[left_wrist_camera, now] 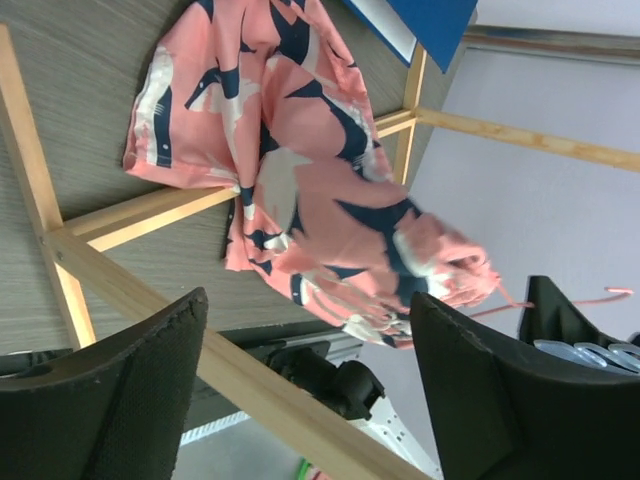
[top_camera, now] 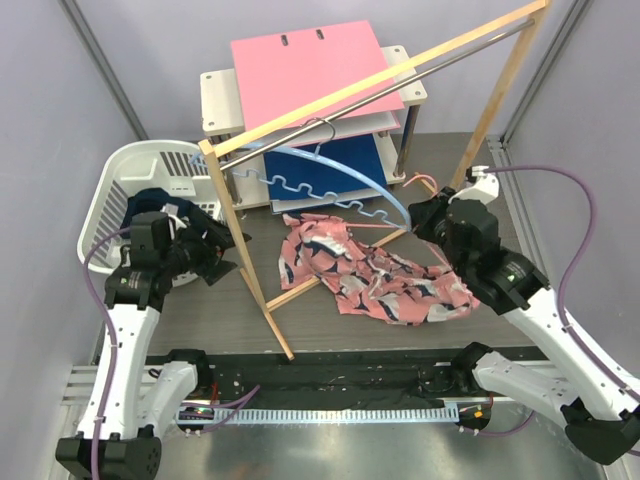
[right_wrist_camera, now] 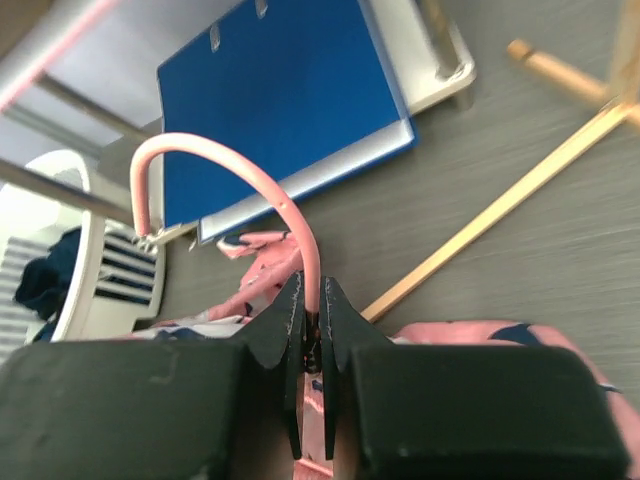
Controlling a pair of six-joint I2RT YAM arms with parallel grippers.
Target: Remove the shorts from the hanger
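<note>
The salmon pink printed shorts (top_camera: 375, 270) lie crumpled on the table across the wooden rack's base bar; they also show in the left wrist view (left_wrist_camera: 300, 170). The dark navy shorts (top_camera: 152, 200) lie in the white basket. My right gripper (top_camera: 422, 215) is shut on the thin pink hanger (right_wrist_camera: 265, 185), whose curved rod runs up from between the jaws (right_wrist_camera: 312, 310), just above the pink shorts. My left gripper (top_camera: 218, 258) is open and empty, beside the rack's left post; its fingers (left_wrist_camera: 120, 390) frame a wooden bar.
The wooden rack (top_camera: 250, 255) stands mid-table with a slanted top rod. A light blue hanger (top_camera: 300, 188) hangs from it. Behind is a white shelf (top_camera: 215, 100) with a pink folder (top_camera: 310, 70) and a blue folder (right_wrist_camera: 290, 100). The white basket (top_camera: 105, 205) is at the left.
</note>
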